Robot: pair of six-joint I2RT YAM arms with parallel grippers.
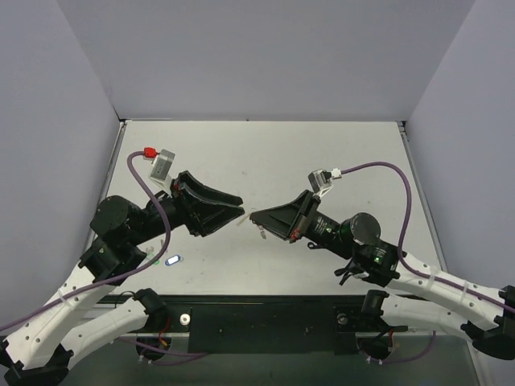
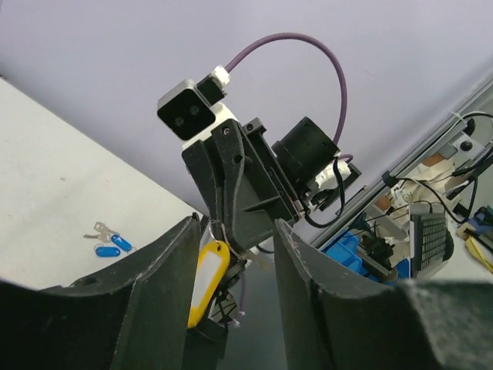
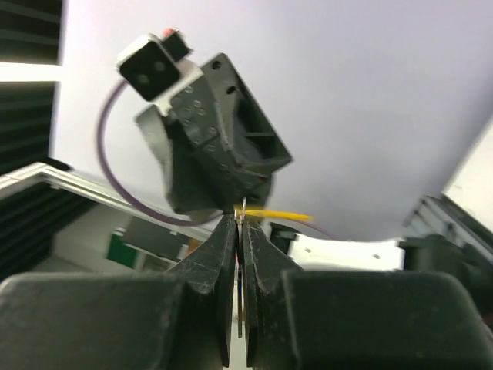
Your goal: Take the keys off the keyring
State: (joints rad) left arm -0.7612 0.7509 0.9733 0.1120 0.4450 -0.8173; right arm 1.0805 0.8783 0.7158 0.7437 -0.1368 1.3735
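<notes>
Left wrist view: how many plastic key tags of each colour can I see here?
Yellow tag: 1
Blue tags: 2
Total: 3

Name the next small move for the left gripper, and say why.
Probably close the left gripper on the yellow tag. Its fingers stand open with the tag hanging loose between them, while the right gripper is shut on the keyring at the tag's upper end. A grip on both ends would let the arms pull against each other.
</notes>
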